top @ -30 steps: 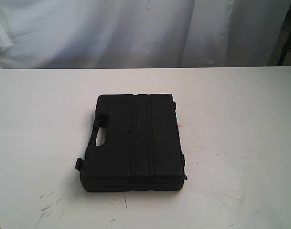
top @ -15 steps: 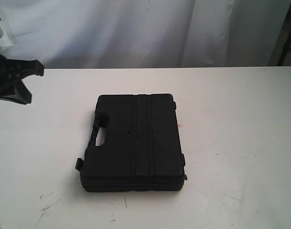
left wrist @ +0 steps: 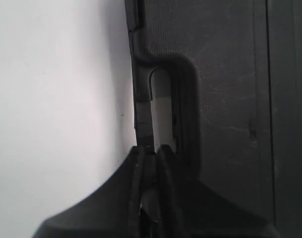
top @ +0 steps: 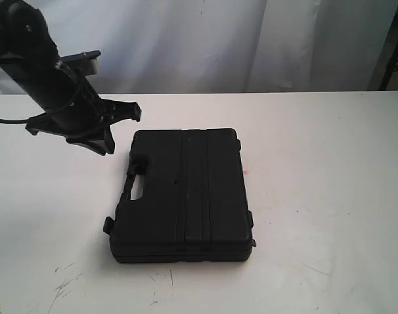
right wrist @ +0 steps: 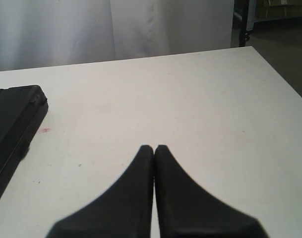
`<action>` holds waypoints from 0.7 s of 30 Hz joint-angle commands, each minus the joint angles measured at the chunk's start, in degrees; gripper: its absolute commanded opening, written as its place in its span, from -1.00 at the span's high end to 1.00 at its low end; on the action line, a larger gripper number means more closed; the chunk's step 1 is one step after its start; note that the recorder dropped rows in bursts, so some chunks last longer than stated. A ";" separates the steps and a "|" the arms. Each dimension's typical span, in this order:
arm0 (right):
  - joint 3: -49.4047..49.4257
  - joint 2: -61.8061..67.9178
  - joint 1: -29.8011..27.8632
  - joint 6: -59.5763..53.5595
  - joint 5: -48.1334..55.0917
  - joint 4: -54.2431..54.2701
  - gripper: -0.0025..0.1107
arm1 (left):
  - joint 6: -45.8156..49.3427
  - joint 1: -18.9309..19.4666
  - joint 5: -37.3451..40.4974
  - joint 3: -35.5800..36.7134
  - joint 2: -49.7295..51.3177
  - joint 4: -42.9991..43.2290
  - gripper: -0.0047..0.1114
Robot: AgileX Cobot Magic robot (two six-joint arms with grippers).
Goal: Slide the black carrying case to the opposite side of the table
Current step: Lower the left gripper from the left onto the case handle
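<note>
Left tool [left wrist: 151, 148], seemingly closed and empty, hovers just beside the case [left wrist: 230, 99].

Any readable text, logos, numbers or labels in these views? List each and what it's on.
No readable text in any view.
case: plain textured black lid, no brand or label visible.
table: only scuffs and a small red mark, not a character.
left gripper, right gripper: no markings visible.

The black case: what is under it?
The case lies flat on the white table, which shows through the handle cutout. Anything else beneath its body is covered.
</note>
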 commanded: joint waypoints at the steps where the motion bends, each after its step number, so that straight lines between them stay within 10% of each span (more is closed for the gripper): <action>1: 0.20 -0.30 0.13 0.00 -0.04 0.10 0.96 | -1.72 -0.46 0.90 -2.26 3.21 1.01 0.47; 21: 0.20 -0.30 0.13 0.00 -0.04 0.10 0.96 | 0.81 -1.20 -0.41 -3.23 11.96 -0.64 0.32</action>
